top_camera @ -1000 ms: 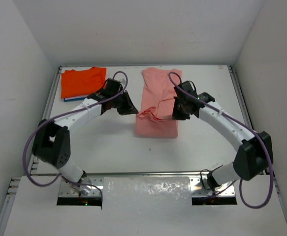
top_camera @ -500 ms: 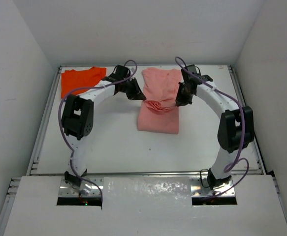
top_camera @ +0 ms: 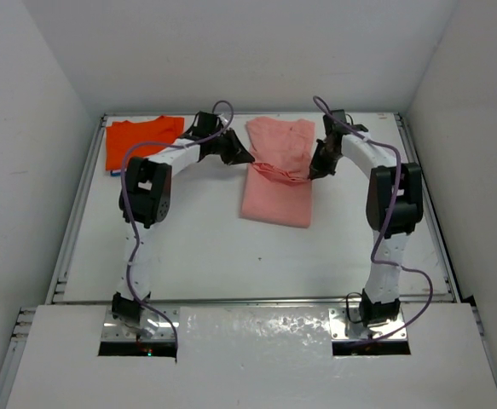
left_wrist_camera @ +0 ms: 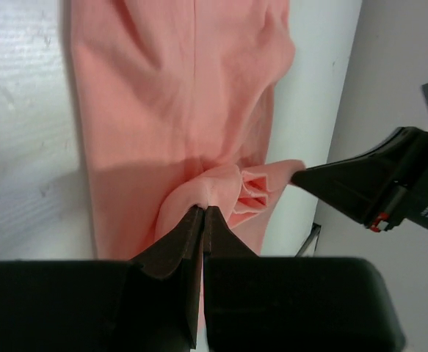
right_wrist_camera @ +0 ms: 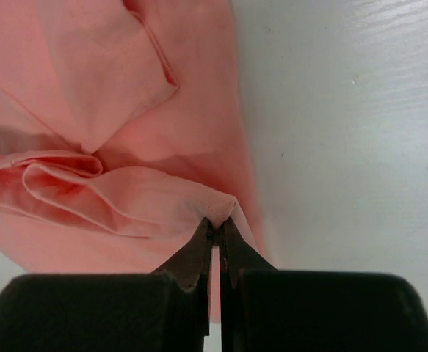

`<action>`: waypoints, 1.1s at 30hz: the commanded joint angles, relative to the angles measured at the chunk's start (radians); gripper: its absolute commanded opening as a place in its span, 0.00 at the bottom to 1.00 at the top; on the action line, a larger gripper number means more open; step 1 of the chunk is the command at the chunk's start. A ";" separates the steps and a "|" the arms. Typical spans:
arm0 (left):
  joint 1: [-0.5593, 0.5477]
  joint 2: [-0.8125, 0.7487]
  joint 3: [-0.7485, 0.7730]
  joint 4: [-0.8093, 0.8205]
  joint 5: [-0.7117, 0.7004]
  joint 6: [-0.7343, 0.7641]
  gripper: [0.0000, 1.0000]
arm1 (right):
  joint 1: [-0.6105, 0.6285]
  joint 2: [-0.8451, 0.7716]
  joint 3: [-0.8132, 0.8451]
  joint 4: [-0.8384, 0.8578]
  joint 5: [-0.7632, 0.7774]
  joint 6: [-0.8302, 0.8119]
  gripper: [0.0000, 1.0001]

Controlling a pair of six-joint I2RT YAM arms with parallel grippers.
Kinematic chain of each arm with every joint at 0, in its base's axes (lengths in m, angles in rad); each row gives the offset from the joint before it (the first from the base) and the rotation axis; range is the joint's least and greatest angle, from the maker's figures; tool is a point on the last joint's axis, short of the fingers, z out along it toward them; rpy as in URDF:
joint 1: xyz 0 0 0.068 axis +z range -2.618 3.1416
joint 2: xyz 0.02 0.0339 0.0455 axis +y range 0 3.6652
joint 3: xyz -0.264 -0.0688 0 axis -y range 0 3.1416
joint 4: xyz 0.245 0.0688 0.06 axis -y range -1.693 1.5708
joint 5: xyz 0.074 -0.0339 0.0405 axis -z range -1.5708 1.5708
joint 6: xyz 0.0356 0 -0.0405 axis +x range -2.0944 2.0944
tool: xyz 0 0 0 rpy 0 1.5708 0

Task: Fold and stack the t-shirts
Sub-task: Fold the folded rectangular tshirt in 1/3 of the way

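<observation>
The pale salmon-pink t-shirt lies lengthwise at the table's back centre, its near end lifted and bunched into a fold across the middle. My left gripper is shut on the fold's left edge; the left wrist view shows the cloth pinched between its fingertips. My right gripper is shut on the fold's right edge, with the pink cloth pinched at its tips. The bright orange t-shirt lies folded at the back left, with a thin blue edge under it.
The white table has raised rails on the left and right and white walls behind. The right gripper shows in the left wrist view, close across the fold.
Both arms have moved away from their bases toward the back of the table, carrying the pink shirt's near end down and over its far half.
</observation>
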 commanded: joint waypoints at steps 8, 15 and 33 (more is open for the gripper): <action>0.013 0.075 0.071 0.147 0.044 -0.031 0.10 | -0.033 0.191 0.216 0.068 -0.139 0.011 0.33; 0.035 -0.001 0.021 0.096 0.007 0.049 0.13 | -0.050 0.146 0.190 0.118 -0.120 0.022 0.42; 0.012 -0.179 -0.215 0.076 -0.013 0.159 0.28 | -0.053 0.087 0.132 0.208 -0.319 -0.072 0.43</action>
